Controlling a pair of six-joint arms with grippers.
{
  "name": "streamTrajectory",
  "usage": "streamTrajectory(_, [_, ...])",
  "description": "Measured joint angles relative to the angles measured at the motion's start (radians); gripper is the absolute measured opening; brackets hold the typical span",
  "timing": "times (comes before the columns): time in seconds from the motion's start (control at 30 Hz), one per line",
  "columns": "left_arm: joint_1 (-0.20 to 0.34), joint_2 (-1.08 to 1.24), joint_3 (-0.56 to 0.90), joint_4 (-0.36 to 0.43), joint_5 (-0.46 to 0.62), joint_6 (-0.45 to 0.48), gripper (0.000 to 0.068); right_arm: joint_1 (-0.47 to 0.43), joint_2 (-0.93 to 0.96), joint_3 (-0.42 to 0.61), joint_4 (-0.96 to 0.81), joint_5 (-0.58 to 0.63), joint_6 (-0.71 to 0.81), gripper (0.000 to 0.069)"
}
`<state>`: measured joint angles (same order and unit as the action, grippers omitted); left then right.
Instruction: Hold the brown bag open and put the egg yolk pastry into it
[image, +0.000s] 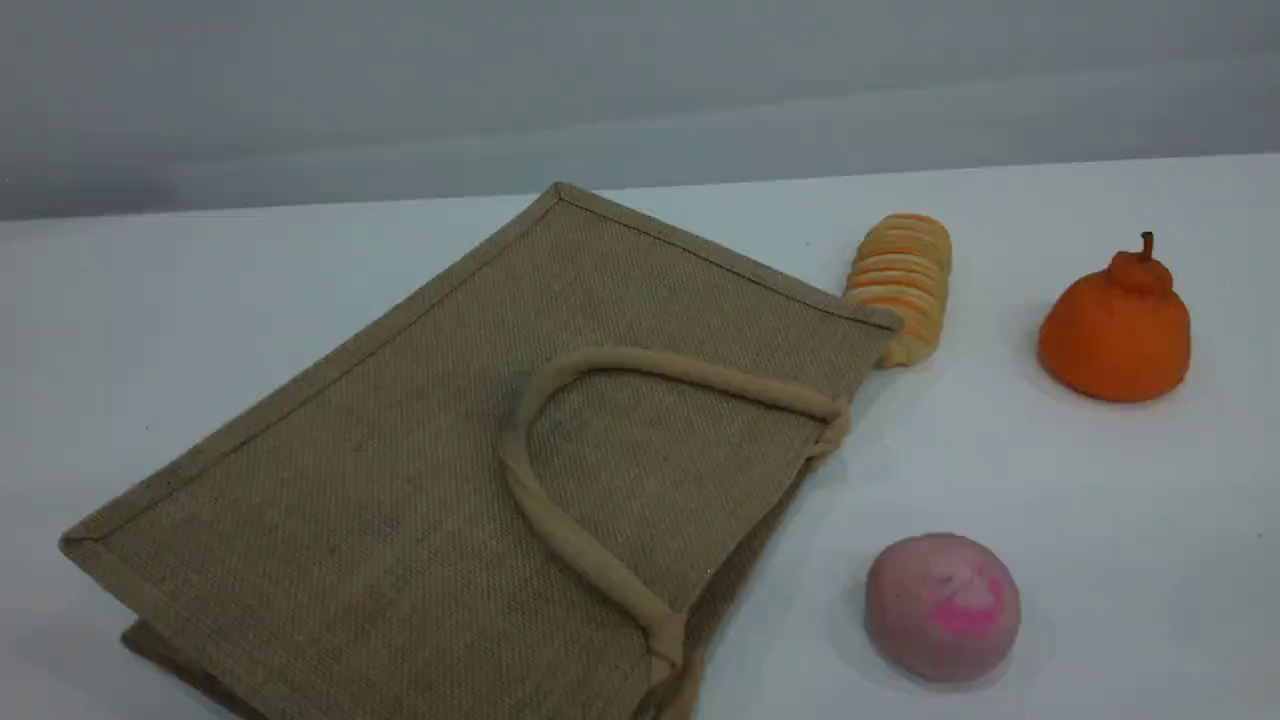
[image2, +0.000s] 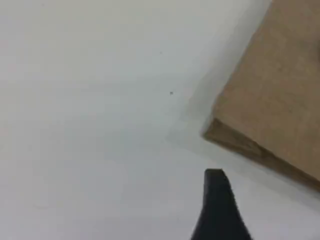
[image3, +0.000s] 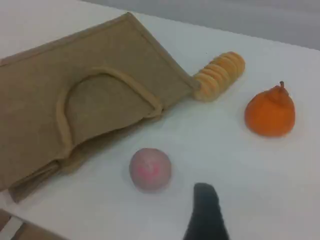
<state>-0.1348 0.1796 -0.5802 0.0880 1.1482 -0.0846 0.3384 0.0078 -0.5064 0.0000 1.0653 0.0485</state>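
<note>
The brown bag (image: 420, 450) lies flat on the white table with its mouth toward the lower right, and one beige handle (image: 560, 520) is folded onto its upper side. The egg yolk pastry is out of view only in the left wrist view. Neither arm shows in the scene view. In the left wrist view one dark fingertip (image2: 216, 192) hovers over bare table just short of a corner of the bag (image2: 275, 100). In the right wrist view a fingertip (image3: 205, 210) hangs high above the table, near the egg yolk pastry. Nothing is held by either gripper.
The pink dome-shaped egg yolk pastry sits right of the bag's mouth. A ridged orange-striped bread (image: 902, 285) touches the bag's far right corner. An orange stemmed fruit (image: 1115, 330) stands at the far right. A brown cardboard box shows at the lower left of the right wrist view.
</note>
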Motion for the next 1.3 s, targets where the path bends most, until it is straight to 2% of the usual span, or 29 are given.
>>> streamTrajectory(0.17, [0.052, -0.058, 0.024, -0.021, -0.054, 0.000, 0.0403, 0.000, 0.000, 0.000, 0.000, 0.000, 0.000, 0.0447])
streamTrajectory(0.47, [0.102, -0.126, 0.077, -0.042, -0.073, 0.024, 0.0386, 0.000, 0.000, 0.000, 0.000, 0.000, 0.000, 0.0447])
streamTrajectory(1.3, [0.104, -0.180, 0.076, -0.039, -0.068, 0.024, 0.0384, -0.003, 0.000, 0.000, 0.000, 0.000, 0.000, 0.0447])
